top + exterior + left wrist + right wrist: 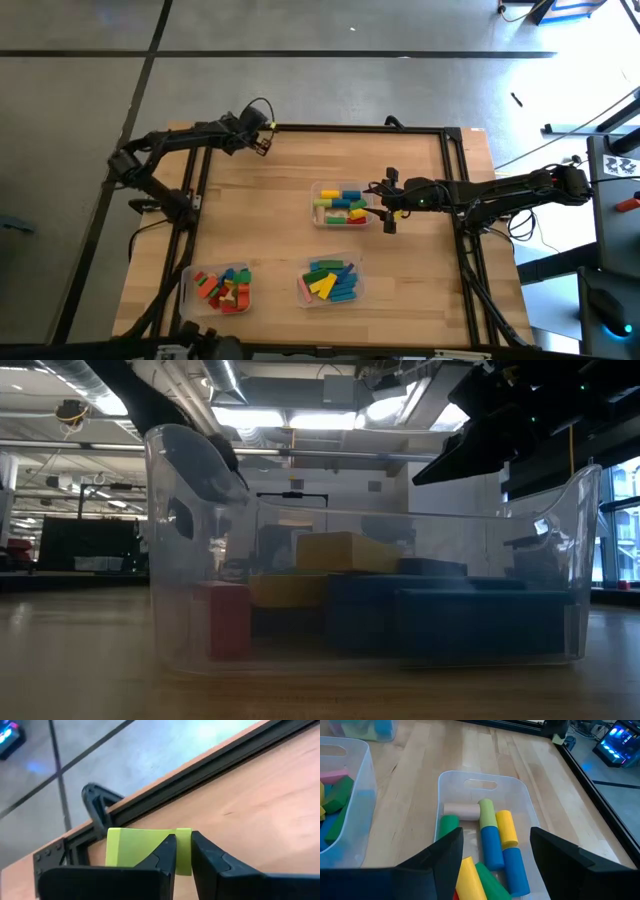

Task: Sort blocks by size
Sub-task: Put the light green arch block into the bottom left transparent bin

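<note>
**High view: left arm at far rail w/ a block, right arm over middle tray**

Left gripper (264, 140) sits at the table's far left corner, well apart from every tray. In its wrist cam the fingers are clenched on a thin yellow-green block (145, 851), right by the black edge rail (210, 765).

Risk, as I judge it: the grip is only on the block's edge, so it could twist or slip out during the long carry back, and a drop here may go off the table. The wrong tray is also possible, since all three look alike.

Right gripper (388, 208) hangs w/ jaws spread wide, nothing in them, over the right end of the middle tray (316, 190).

Trays:
- Middle tray: longish round-ended pieces, blue, yellow, green, one tan.
- Near-centre tray (300, 290): blue, green, yellow bars.
- Near-left tray (188, 285): small red, orange, green, blue bits.
</note>
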`<state>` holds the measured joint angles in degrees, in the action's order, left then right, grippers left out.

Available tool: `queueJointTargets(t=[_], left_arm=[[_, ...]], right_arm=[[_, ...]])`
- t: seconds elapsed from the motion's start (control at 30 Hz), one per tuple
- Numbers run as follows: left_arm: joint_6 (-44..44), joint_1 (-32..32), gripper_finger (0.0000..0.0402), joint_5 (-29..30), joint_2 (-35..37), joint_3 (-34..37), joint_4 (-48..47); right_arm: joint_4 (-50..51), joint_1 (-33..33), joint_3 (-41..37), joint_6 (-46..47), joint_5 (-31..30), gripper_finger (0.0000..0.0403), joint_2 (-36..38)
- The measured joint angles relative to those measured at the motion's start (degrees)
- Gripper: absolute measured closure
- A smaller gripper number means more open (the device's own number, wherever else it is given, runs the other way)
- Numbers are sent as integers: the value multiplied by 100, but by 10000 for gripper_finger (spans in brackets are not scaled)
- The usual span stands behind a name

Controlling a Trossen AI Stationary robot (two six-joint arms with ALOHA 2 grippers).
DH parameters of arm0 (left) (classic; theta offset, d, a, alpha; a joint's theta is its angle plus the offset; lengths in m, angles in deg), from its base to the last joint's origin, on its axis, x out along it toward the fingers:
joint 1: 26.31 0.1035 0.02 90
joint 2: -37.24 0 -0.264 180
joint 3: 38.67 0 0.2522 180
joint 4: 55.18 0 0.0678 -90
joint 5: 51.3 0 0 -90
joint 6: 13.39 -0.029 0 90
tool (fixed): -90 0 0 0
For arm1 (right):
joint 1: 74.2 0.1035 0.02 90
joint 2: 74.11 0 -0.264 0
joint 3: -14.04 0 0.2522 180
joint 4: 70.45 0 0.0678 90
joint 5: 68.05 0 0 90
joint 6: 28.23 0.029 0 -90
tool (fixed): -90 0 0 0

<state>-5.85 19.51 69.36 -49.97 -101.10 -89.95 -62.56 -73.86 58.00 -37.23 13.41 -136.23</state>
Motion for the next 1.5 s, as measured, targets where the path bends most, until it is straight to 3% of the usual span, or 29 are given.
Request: queueJointTargets(t=[0.37,0.83,1.1,1.5], left_arm=[[13,-1224,367,-137,925,0,-274],[858,-3501,363,-262,2288,0,-996],[2237,-4858,368,-1319,3060,0,-1640],[4169,-6714,366,-2494,3763,1,-2559]], right_arm=[[-10,0,0,35,0,172,0],[-7,0,0,35,59,172,0],[-3,0,0,451,79,172,0],[24,0,0,468,662,172,0]])
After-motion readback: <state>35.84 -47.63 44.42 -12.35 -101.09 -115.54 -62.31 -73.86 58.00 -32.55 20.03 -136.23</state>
